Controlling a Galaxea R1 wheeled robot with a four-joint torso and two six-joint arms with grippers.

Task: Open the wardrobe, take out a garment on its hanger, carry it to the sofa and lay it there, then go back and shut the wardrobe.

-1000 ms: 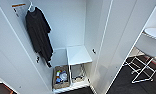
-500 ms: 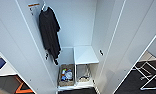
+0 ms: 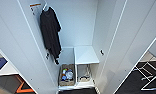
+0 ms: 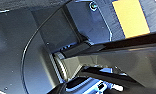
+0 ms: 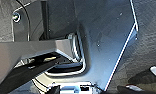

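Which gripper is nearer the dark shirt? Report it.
Probably left, unconfirmed. The dark shirt hangs in the left half of the wardrobe, toward the left arm's side; the wrist views give neither gripper's place relative to it.

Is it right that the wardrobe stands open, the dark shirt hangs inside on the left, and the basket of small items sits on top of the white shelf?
Not quite. The head view shows the wardrobe open and the dark shirt hanging on the left, but the basket sits down at the bottom of the wardrobe, lower than the white shelf and beside its left edge, not on top of it.
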